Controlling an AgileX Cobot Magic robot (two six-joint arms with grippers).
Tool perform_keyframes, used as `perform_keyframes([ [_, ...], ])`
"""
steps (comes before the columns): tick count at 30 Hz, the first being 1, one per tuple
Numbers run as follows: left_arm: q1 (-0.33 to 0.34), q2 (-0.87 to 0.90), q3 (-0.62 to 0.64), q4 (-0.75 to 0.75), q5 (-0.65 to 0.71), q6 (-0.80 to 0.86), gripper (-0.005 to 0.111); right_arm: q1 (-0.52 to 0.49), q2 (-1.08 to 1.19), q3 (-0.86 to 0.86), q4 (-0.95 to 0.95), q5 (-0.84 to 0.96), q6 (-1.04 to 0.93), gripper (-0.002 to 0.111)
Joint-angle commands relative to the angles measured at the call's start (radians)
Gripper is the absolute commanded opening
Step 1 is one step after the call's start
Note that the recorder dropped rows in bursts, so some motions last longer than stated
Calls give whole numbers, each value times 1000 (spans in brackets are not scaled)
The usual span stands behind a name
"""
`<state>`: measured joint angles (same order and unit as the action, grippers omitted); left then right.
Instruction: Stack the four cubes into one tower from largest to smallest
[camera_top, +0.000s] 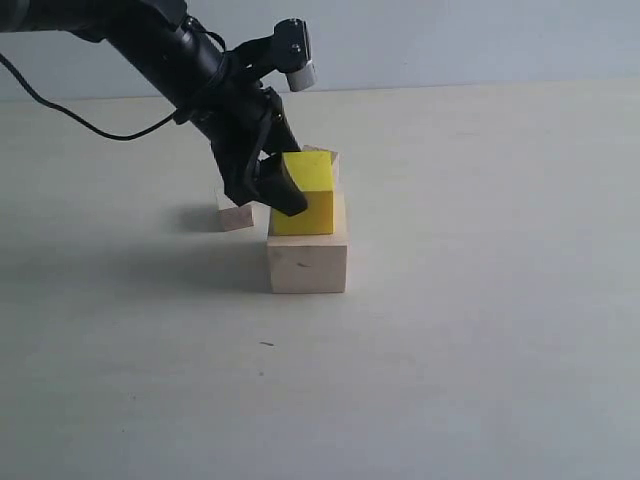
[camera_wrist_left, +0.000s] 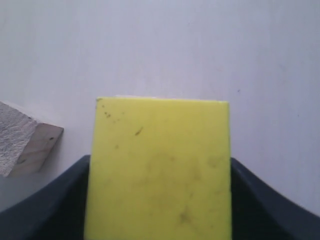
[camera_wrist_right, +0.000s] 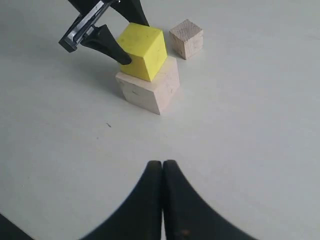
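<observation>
The bright yellow cube (camera_top: 308, 195) sits on top of the large pale wood cube (camera_top: 307, 262), turned slightly off square in the right wrist view. My left gripper (camera_top: 295, 195) is shut on the yellow cube (camera_wrist_left: 159, 170), one black finger (camera_wrist_right: 107, 44) on each side. One small wood cube (camera_top: 235, 214) lies on the table to the left behind the arm. Another small wood cube (camera_top: 331, 160) peeks out behind the yellow one, and shows plainly in the right wrist view (camera_wrist_right: 186, 38). My right gripper (camera_wrist_right: 162, 166) is shut on nothing, high over bare table and some way from the stack (camera_wrist_right: 149, 90).
The pale table (camera_top: 480, 330) stretches around the stack. A black cable (camera_top: 60, 105) trails from the left arm at the back left. A wood cube corner (camera_wrist_left: 22, 140) lies beside the held cube in the left wrist view.
</observation>
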<state>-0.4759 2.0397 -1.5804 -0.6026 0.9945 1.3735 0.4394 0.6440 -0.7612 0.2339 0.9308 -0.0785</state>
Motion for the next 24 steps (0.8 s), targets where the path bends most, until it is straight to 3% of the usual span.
perform_keyframes([
  [1, -2, -4, 10, -13, -15, 11, 0, -3, -1, 5, 1, -12, -1, 0],
  [24, -2, -4, 10, 0, 20, 84, 0, -3, -1, 5, 1, -12, -1, 0],
])
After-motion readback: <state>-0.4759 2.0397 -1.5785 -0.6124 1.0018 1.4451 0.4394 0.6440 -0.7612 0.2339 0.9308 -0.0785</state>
